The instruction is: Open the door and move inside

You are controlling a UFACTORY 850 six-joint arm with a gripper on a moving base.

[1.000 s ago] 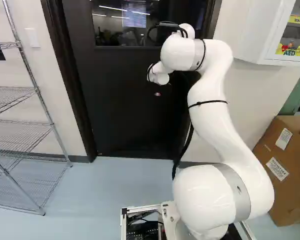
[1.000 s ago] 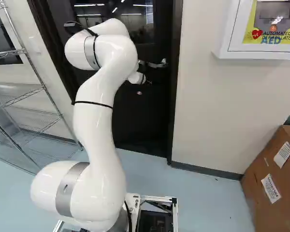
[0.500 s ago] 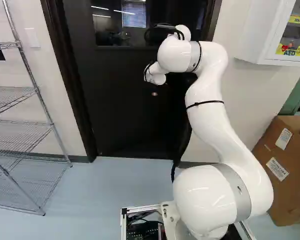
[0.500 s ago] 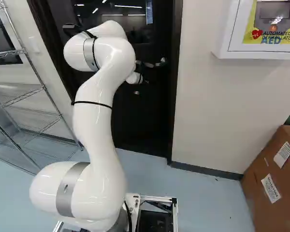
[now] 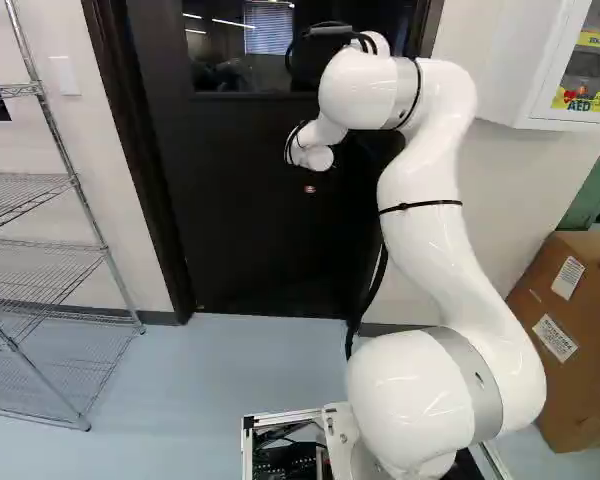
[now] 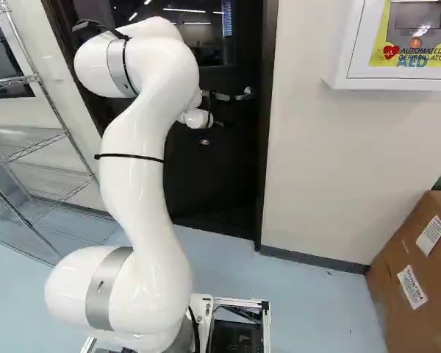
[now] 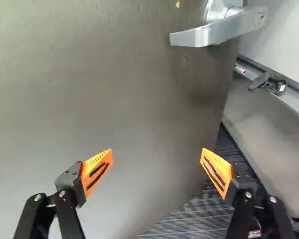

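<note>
While pale blue floor (image 5: pixel 200 385) is spreading across the foot of the left base view, a wire rack (image 5: pixel 76 180) is standing at its left and a cardboard box (image 5: pixel 580 370) is sitting at its right. Above the box a white cabinet (image 5: pixel 520 70) is hanging on the wall (image 5: pixel 520 190). The door (image 5: pixel 240 220) is filling the middle, dark and flat, its window (image 5: pixel 235 75) catching streaks of light, and the white arm (image 5: pixel 420 240) is reaching up in front of it.

In the right base view, the dark door frame (image 6: pixel 262 184) is meeting the pale wall, and the lever handle (image 6: pixel 244 95) is showing just beyond the arm's far end.

In the wrist view, the door is looking grey-brown (rather dull, with a soft sheen), and its silver handle is jutting out near the free edge. Past that edge, a dark striped floor (image 7: pixel 204 214) and a white panel (image 7: pixel 281 45) are showing, so the door is standing ajar. A small dark object (image 7: pixel 271 84) is resting on the metal ledge (image 7: pixel 291 102) below the panel. The tool (image 7: pixel 157 151) is facing the door with its orange-padded fingers spread wide, and the handle is sitting ahead of them, well apart.
</note>
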